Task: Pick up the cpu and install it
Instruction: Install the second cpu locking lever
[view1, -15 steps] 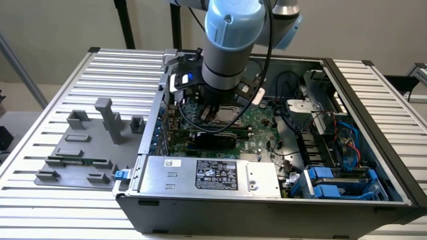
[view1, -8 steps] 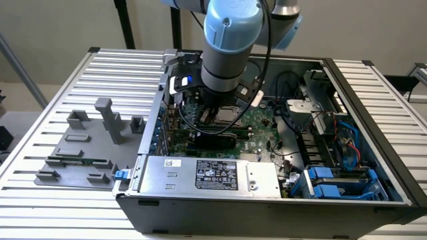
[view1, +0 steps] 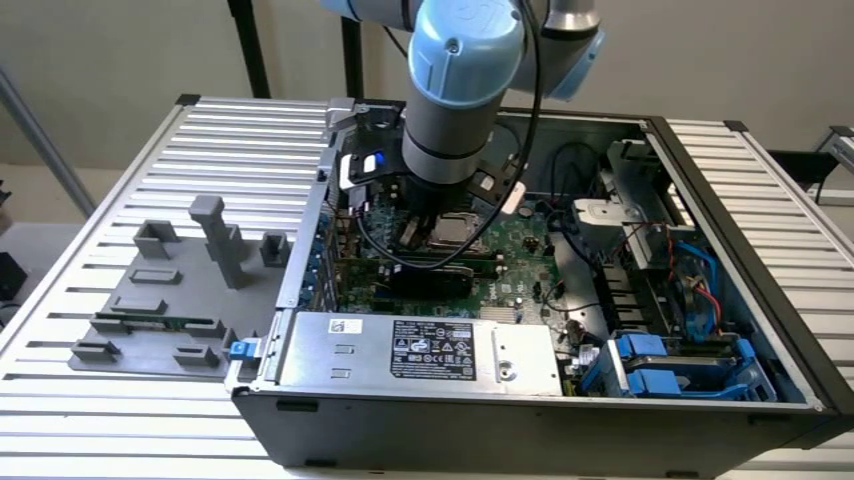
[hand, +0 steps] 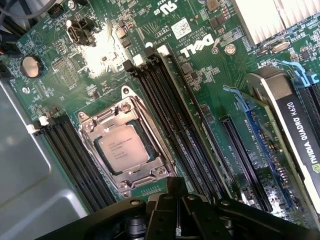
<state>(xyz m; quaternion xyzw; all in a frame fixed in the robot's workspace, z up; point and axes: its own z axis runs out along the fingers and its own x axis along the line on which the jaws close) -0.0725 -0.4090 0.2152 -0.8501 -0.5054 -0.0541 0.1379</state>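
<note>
"DELL" in white letters on the green board (hand: 210, 75), "NVIDIA QUADRO K620" on the black card (hand: 295, 130), tiny print on the cpu (hand: 123, 148) too small to read, power box sticker (view1: 434, 352) too small too

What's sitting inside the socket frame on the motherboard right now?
The cpu lies flat inside the socket frame, silvery top up. The contacts beneath it are covered and cannot be seen.

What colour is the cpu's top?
Silvery-beige metal, seated in the socket frame; the cpu shows best in the wrist view.
</note>
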